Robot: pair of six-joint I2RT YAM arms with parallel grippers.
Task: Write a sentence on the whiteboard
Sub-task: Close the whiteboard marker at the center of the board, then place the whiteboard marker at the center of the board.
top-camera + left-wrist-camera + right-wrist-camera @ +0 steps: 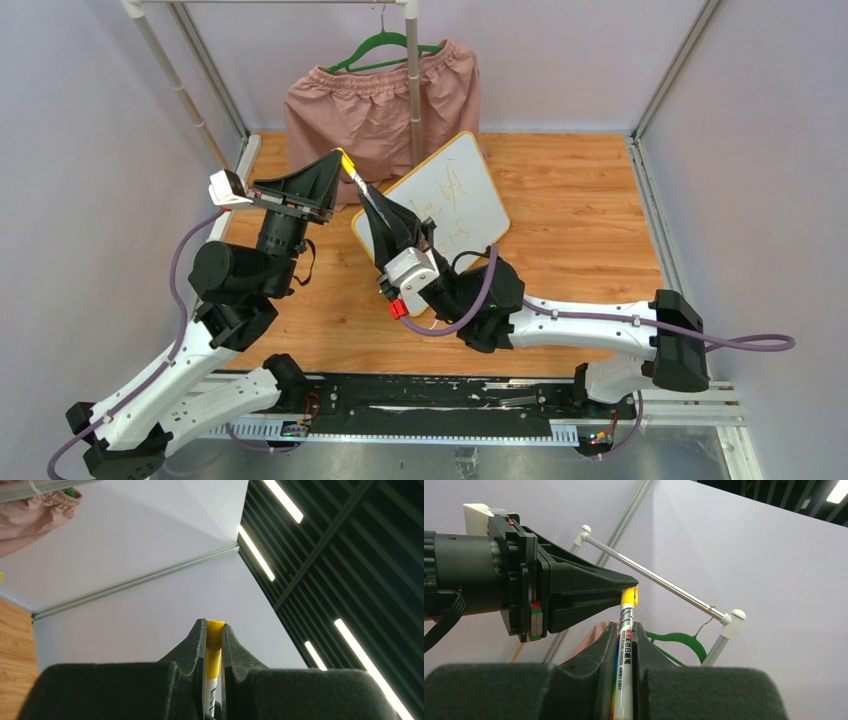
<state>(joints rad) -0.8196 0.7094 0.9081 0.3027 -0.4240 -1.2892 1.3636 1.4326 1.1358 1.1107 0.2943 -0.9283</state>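
Marker (625, 652) clamped in right gripper (625, 629), yellow cap (215, 647) pinched by left gripper (214, 628), barrel print partly readable, whiteboard (482, 172) writing (447, 197) faint, illegible

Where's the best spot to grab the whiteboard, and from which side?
Probably the short right edge of the whiteboard, approached from the right: its thin frame suits a pinch, and the right gripper hides its left end.

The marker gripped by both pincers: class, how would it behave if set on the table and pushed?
The marker looks stiff and straight, so probably won't bend. Its round barrel would likely roll. The yellow cap, pinched by the left pincer, may pull off, with the right pincer on the barrel.
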